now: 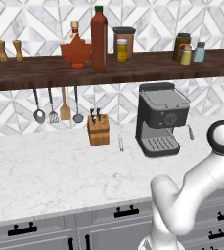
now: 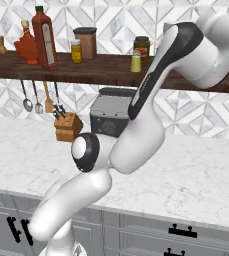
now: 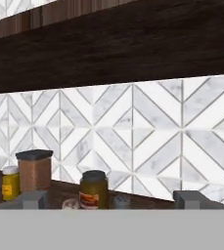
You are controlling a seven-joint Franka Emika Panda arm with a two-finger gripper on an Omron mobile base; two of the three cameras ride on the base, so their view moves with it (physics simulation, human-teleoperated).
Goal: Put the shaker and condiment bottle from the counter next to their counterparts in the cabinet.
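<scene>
Gripper jaws stand spread wide with nothing between them; the hand view shows the two finger tips far apart, looking along the cabinet shelf. Between them, on the shelf, sit a dark jar and the grey cap of the shaker just beside it.

Left base view: the condiment bottle stands upright on the cabinet, touching or just beside the maple-leaf bottle. Far along the shelf from it, the shaker stands just beside the yellow-green shaker, above the coffee machine on the counter.

Right base view: the condiment bottle stands beside the maple-leaf bottle; the yellow-green shaker is in full view just left of the arm.
</scene>
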